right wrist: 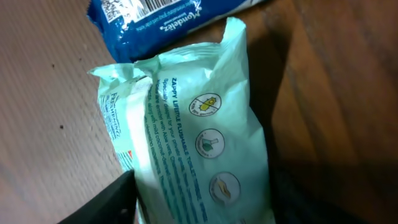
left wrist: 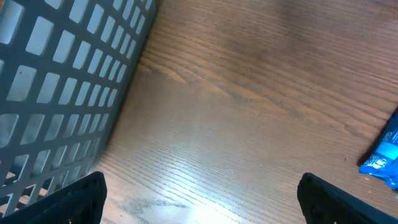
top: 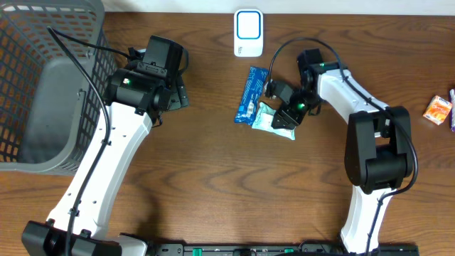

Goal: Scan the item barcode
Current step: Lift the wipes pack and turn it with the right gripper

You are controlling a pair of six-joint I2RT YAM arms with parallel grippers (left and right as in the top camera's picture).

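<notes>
The right gripper (top: 290, 116) clamps the pale green wipes pack (right wrist: 193, 137), which lies against the blue packet (top: 252, 94). At left, the left gripper (left wrist: 199, 199) hangs wide open over the tabletop (left wrist: 249, 112) beside the grey basket (left wrist: 56, 81).

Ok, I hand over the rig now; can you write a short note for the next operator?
Left gripper: open, empty, over bare wood beside the grey plastic mesh basket.
Right gripper: fingers either side of the mint-green plastic pack of wipes; firm grip not confirmed.
Things: pack lies on the wooden table, right beside the blue foil packet; white rectangular scanner sits farther back.
Done: right gripper is at the pack. Not yet done: lift it, present its barcode to the scanner.
</notes>
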